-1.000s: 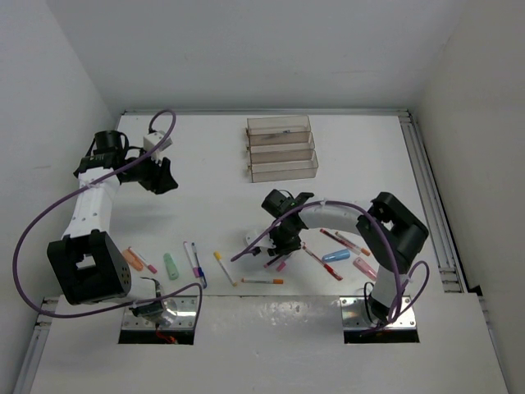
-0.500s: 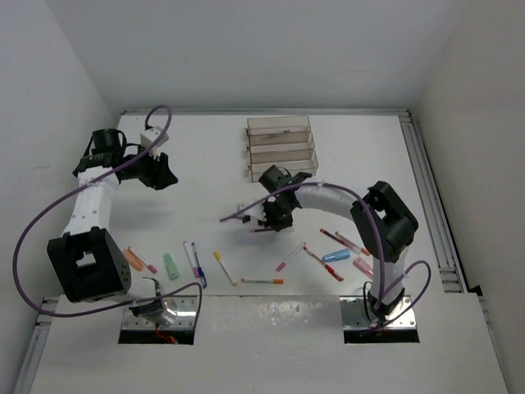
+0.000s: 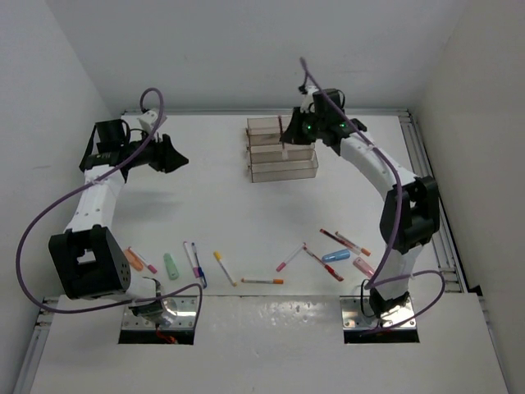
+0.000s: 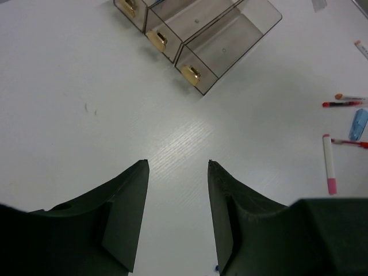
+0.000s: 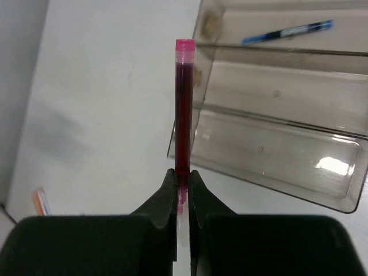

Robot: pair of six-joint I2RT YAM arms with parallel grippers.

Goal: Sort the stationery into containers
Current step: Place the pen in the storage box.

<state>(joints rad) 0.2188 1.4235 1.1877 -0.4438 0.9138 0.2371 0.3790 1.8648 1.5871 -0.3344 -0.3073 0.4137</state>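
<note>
Now that the right jaws have swung a pink-capped pen (image 5: pixel 184 103) up from the tabletop (image 3: pixel 213 205), they hold it pinched over the containers (image 3: pixel 271 171), ready for sorting; the left jaws stand half-open and empty, well apart.

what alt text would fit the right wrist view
The right fingers pinch a dark red pen with a pink cap, its capped end tilted towards the camera. Beyond it on the white table sit three clear trays, a blue pen lying in the farthest one.
</note>
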